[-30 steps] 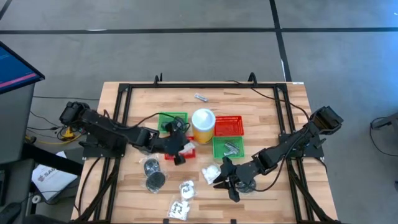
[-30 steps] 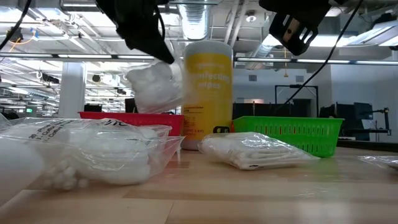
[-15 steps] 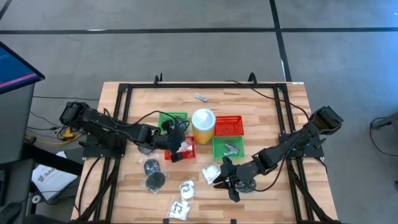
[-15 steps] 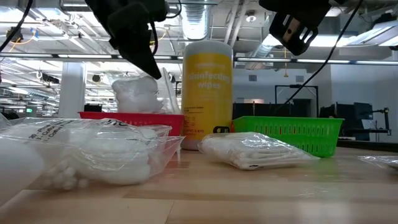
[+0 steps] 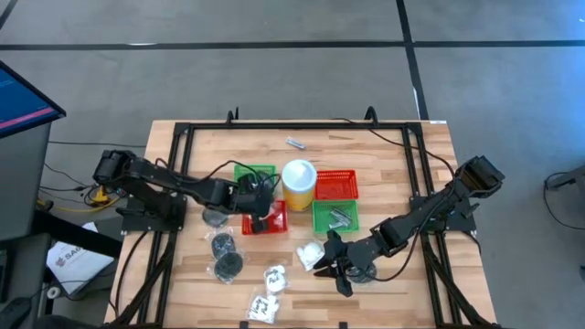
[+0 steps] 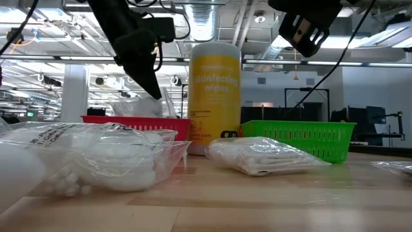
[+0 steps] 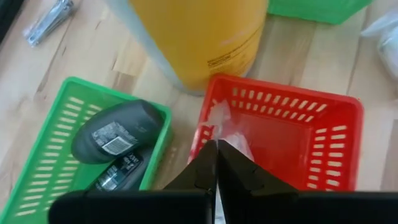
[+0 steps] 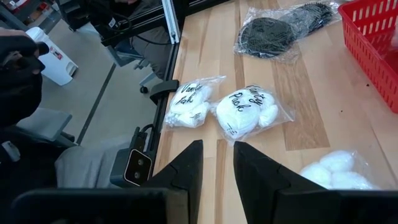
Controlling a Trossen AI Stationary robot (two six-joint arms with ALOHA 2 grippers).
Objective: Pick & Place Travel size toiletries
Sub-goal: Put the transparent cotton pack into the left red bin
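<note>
My left gripper (image 7: 216,148) is shut on a clear bag of white pieces (image 7: 231,129) and stands over the near red basket (image 7: 323,118), left of the yellow canister. In the low view the bag (image 6: 132,107) shows just above the basket's rim (image 6: 135,121). My right gripper (image 8: 217,163) hangs open above the table's near middle (image 5: 335,267), with nothing between its fingers. Below it lie two printed packets of white pieces (image 8: 245,112), a bag of dark round pieces (image 8: 267,31) and another bag of white pieces (image 5: 311,253). My left gripper pinches the clear bag's upper edge (image 7: 222,138) between its two shut fingers. The fingers slant down from the table's left. The bag hangs below them, its lower part inside the red basket; whether it rests on the basket's floor, I cannot tell.
The yellow canister (image 5: 299,183) stands mid-table. Around it sit a green basket with dark bottles (image 7: 112,134), a second red basket (image 5: 335,185) and a green basket with silvery pieces (image 5: 335,217). A silvery piece (image 5: 294,143) lies farther back. Dark bags (image 5: 226,256) lie near left.
My left gripper has gone down and a little toward the far edge, tipping more steeply downward, still shut. The bag of white pieces, lifted clear above the red basket a second ago, has sunk behind the basket's rim.
</note>
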